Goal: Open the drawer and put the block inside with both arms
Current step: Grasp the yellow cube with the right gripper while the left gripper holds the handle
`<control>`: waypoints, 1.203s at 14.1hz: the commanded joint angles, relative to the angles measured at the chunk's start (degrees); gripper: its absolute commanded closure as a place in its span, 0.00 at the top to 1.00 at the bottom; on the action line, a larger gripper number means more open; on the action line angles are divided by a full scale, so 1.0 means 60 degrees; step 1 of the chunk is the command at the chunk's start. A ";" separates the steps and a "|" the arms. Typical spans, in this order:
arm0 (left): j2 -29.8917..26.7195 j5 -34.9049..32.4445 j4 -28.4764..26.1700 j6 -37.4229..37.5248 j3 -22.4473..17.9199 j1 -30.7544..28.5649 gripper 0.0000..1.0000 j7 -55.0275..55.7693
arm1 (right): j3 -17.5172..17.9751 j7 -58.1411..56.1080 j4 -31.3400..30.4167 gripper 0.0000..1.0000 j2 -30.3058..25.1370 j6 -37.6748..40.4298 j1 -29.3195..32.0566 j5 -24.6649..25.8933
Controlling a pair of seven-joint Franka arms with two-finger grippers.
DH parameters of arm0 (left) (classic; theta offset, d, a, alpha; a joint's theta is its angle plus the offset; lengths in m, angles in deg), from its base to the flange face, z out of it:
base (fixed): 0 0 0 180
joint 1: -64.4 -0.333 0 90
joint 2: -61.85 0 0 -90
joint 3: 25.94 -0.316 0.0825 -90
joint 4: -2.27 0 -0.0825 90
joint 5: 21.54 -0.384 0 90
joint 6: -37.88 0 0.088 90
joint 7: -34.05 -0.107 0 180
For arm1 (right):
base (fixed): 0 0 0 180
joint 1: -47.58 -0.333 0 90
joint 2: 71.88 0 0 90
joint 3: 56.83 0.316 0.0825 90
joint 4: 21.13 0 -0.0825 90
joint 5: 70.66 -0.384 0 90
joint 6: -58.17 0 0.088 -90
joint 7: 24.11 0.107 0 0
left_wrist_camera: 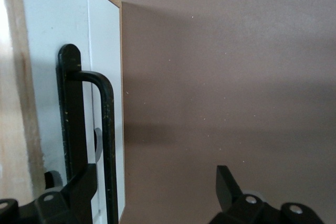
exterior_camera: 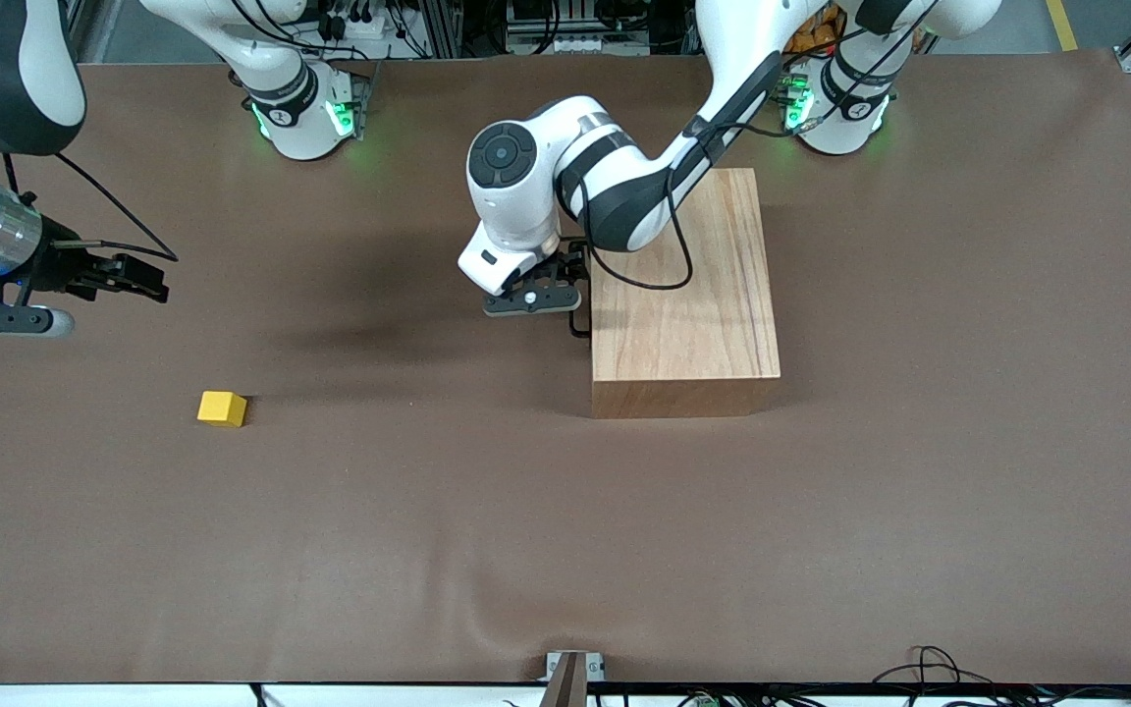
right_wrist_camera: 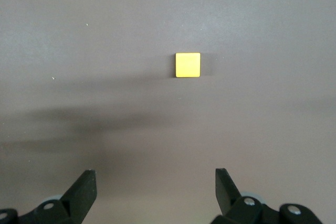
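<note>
The light-wood box [exterior_camera: 683,295] stands mid-table. Its drawer front [left_wrist_camera: 105,51] is a pale panel facing the right arm's end and sits flush with the box. The black U-shaped handle [left_wrist_camera: 107,129] shows beside the box in the front view [exterior_camera: 580,327]. My left gripper [exterior_camera: 573,280] is open at the drawer front [left_wrist_camera: 155,192]. The handle bar stands between its fingers, close beside one finger [left_wrist_camera: 79,192]. The yellow block [exterior_camera: 222,408] lies on the table toward the right arm's end. My right gripper [exterior_camera: 148,280] is open and empty [right_wrist_camera: 156,182] above the table, apart from the block [right_wrist_camera: 187,65].
The brown table cover [exterior_camera: 565,550] is bare around the block and the box. The arms' bases with green lights [exterior_camera: 305,113] stand along the table's edge farthest from the front camera. Cables [exterior_camera: 929,668] lie at the nearest edge.
</note>
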 commanded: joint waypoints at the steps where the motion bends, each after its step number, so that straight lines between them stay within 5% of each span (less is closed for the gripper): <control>1: 0.0139 -0.0278 0.0163 0.0156 -0.0074 0.0083 1.00 -0.0222 | 0.0111 -0.0362 -0.0067 1.00 0.0180 -0.0290 0.0365 0.0005; 5: 0.0285 -0.0542 0.0090 0.0157 -0.0074 0.0112 1.00 -0.0208 | 0.0125 -0.0991 -0.1046 1.00 0.0385 -0.1781 0.0557 -0.0025; 17: 0.0696 -0.0454 0.0149 0.0040 -0.0060 0.0141 1.00 -0.0222 | 0.0125 -0.1696 -0.0990 1.00 0.3298 -0.4653 0.0674 -0.0185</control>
